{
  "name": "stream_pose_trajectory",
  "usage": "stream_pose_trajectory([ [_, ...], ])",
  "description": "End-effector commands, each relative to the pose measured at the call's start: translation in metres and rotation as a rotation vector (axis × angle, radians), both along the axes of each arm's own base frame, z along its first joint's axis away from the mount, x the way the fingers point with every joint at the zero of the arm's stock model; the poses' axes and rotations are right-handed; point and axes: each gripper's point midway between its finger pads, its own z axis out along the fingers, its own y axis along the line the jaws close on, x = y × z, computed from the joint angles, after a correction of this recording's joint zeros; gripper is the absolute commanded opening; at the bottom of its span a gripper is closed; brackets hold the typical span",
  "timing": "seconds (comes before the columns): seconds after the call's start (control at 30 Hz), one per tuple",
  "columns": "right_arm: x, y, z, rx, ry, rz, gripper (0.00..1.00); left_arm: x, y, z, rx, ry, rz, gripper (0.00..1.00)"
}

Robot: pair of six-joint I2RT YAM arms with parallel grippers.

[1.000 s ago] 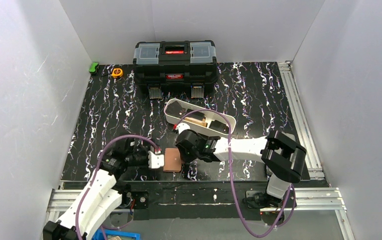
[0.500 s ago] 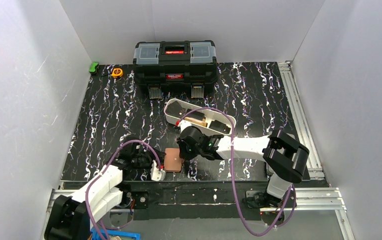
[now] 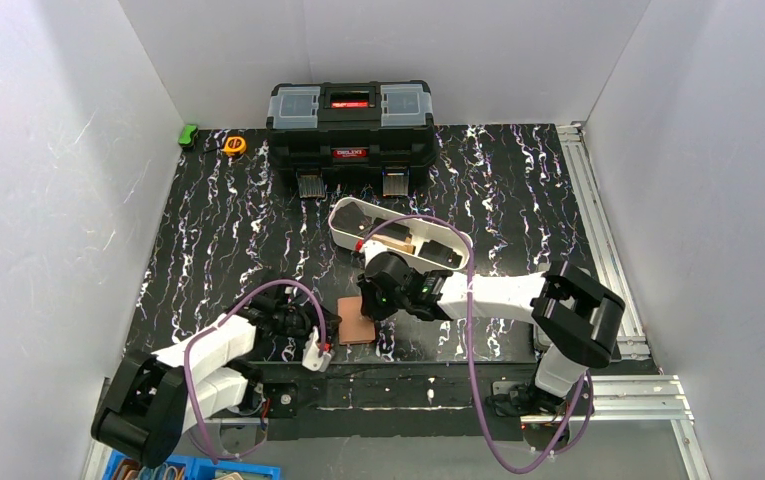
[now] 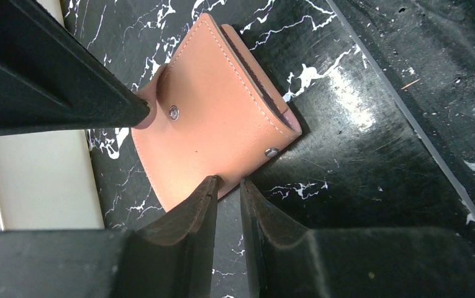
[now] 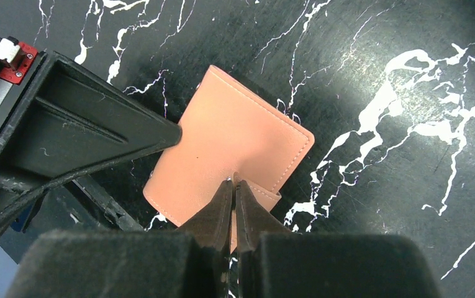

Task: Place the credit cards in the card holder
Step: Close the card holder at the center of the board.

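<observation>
Tan-pink card holder (image 5: 235,146) (folded shut)

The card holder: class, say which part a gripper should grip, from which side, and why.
Probably the small snap tab, approached low from the side where it juts out. The card holder lies closed and flat on the table, so its broad face offers nothing to pinch; the tab is thin and sticks past the edge.

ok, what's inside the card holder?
The card holder lies folded shut on the table; only a dark lining edge shows. Its leather cover hides the interior, so no cards visible.
</observation>
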Motion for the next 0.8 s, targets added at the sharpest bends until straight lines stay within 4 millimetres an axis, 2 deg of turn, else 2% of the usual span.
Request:
stream_pose_trajectory([
  [0.0, -0.001, 0.005, 0.013, 0.054, -0.01, 0.016, 0.03, -0.007, -0.004, -0.002, 0.006, 0.016, -0.046, 0.19],
  [0.57, -0.007, 0.005, 0.006, 0.034, -0.01, 0.067, 0.02, -0.008, 0.003, -0.007, 0.04, 0.02, -0.02, 0.19],
  [0.67, -0.01, 0.008, 0.004, 0.017, -0.023, 0.083, 0.03, -0.008, 0.003, -0.007, 0.041, 0.027, -0.008, 0.19],
  [0.77, -0.012, 0.012, 0.003, 0.001, -0.036, 0.096, 0.09, -0.007, 0.003, -0.006, 0.041, 0.028, -0.004, 0.19],
])
